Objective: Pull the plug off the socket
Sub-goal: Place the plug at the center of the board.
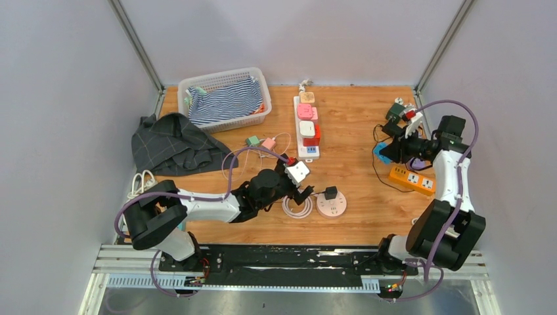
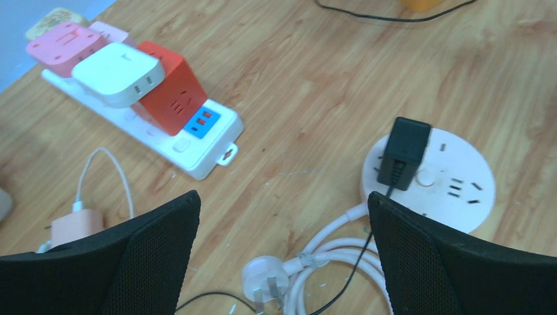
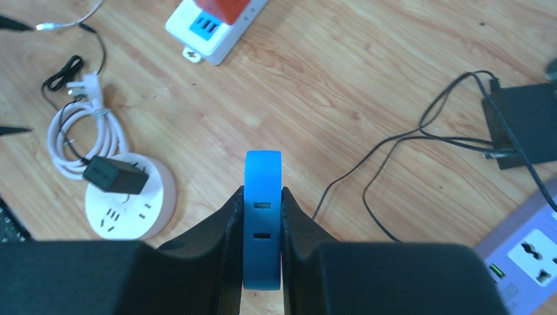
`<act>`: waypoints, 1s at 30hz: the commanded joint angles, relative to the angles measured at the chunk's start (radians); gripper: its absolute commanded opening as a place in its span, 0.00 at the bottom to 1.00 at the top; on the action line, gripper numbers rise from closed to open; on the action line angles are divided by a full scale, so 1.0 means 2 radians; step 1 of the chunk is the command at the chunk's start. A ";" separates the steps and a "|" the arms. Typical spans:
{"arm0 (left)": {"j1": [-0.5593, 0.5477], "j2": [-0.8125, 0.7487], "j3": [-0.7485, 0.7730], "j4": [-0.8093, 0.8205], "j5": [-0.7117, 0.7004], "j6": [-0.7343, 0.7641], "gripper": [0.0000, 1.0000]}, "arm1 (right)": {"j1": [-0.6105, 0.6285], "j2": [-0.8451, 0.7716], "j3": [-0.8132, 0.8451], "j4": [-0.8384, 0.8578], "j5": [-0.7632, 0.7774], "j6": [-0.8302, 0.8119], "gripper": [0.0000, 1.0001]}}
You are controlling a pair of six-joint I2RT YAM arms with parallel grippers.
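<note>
A black plug (image 2: 402, 152) sits upright in a round white socket (image 2: 460, 190) on the wooden table. My left gripper (image 2: 284, 195) is open, low over the table just left of the socket, and its right finger (image 2: 427, 256) overlaps the socket's near edge. From above, the plug (image 1: 330, 193) and socket (image 1: 338, 209) lie right of that gripper (image 1: 307, 190). My right gripper (image 3: 263, 191) is shut on a blue adapter (image 3: 263, 216) with two slots, held above the table at the far right (image 1: 379, 152).
A coiled white cable with its own loose plug (image 2: 266, 282) lies between my left fingers. Behind stand a white power strip (image 1: 309, 155) carrying cube adapters, a basket (image 1: 230, 123) of striped cloth and a grey cloth (image 1: 172, 143). An orange power strip (image 1: 412, 179) and black cables lie at right.
</note>
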 commanded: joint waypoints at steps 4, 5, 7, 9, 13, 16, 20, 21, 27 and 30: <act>-0.002 0.007 -0.003 0.034 0.025 -0.027 1.00 | -0.008 0.025 -0.001 0.126 0.048 0.136 0.00; -0.002 0.005 -0.008 0.044 0.024 -0.027 1.00 | -0.008 0.039 0.008 0.129 0.048 0.143 0.00; -0.002 0.005 -0.019 0.068 0.027 -0.029 1.00 | -0.008 0.067 0.032 0.129 0.050 0.162 0.00; -0.001 0.005 -0.028 0.088 0.025 -0.031 1.00 | -0.009 0.091 0.050 0.124 0.053 0.171 0.00; -0.001 0.014 -0.033 0.109 0.035 -0.031 1.00 | -0.010 0.106 0.034 0.138 0.091 0.176 0.00; -0.001 0.024 -0.029 0.115 0.046 -0.036 1.00 | -0.023 0.107 0.008 0.172 0.103 0.200 0.00; -0.001 0.033 -0.026 0.118 0.050 -0.037 1.00 | -0.036 0.127 0.004 0.191 0.091 0.230 0.02; -0.001 0.035 -0.026 0.120 0.050 -0.036 1.00 | -0.036 0.134 0.005 0.193 0.088 0.233 0.02; -0.001 0.044 -0.025 0.123 0.050 -0.030 1.00 | -0.036 0.167 0.014 0.194 0.091 0.249 0.05; -0.001 0.049 -0.022 0.123 0.053 -0.030 1.00 | -0.036 0.181 0.016 0.195 0.103 0.255 0.06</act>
